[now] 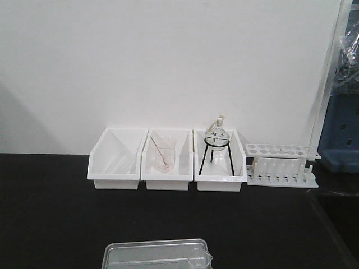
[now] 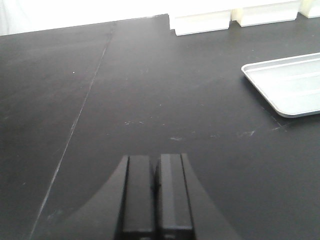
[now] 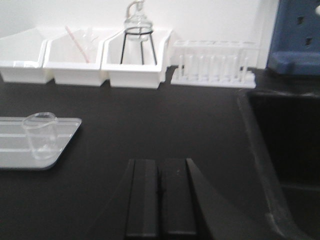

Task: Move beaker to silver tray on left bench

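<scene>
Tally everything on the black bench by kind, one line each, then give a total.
White bins: 3
Glass vessels: 3, the beaker, the larger beaker, the flask on a tripod
Silver tray: 1
Test tube rack: 1
Total: 8

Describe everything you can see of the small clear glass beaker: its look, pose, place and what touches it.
The small clear glass beaker is transparent, with a pour spout at its rim, and looks empty. It stands upright inside the shallow silver metal tray, near the tray's right front corner, on the matte black bench top. Only the tray touches it; neither gripper is near.
</scene>
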Controlling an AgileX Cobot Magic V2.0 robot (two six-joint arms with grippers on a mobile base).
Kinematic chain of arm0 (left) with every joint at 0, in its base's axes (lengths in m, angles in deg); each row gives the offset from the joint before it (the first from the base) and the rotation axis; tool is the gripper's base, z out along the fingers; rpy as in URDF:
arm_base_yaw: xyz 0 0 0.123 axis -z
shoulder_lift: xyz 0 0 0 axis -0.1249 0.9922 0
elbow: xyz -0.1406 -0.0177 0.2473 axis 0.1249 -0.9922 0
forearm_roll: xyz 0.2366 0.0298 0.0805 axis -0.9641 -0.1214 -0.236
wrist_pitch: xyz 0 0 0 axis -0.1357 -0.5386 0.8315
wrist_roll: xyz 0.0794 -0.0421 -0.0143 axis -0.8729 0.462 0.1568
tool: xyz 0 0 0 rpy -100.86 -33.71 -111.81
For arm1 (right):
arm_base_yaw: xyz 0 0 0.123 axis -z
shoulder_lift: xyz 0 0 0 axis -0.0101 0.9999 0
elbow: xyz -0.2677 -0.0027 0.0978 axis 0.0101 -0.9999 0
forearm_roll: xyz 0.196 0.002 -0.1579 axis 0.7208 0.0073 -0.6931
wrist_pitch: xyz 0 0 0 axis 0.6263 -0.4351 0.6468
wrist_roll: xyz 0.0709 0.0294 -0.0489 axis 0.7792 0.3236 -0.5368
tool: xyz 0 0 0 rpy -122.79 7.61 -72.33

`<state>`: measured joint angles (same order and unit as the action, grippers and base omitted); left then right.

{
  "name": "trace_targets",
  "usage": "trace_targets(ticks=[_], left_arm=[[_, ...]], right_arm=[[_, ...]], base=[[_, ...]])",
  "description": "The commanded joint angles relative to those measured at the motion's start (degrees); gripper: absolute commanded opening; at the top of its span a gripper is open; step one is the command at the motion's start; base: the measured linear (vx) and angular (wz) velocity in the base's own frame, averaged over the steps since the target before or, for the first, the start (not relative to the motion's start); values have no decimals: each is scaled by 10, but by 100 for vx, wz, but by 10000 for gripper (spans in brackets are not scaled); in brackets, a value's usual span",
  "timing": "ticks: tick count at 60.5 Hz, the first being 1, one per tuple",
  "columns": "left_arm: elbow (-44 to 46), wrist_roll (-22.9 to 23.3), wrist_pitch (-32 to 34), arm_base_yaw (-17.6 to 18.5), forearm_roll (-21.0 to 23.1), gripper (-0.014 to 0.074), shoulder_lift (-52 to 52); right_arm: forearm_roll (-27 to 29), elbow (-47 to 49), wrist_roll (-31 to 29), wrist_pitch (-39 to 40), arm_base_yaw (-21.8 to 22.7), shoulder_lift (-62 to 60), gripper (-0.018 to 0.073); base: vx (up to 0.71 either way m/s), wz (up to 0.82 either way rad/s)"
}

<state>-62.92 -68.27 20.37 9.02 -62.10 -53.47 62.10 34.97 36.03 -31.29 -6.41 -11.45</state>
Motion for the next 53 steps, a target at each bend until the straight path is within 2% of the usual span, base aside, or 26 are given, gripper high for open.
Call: trace_targets(ticks=[1, 12, 53], left_arm=[[-11, 1, 43, 5, 2, 1, -4], [-11, 1, 43, 5, 2, 1, -4], [-11, 1, 43, 5, 2, 1, -4]], right_arm=[[-12, -5, 11, 51, 12, -24, -11], [-12, -5, 15, 87, 14, -22, -11], [-9, -5, 15, 87, 14, -22, -11]], base=[[0, 0], [0, 0], [0, 0]])
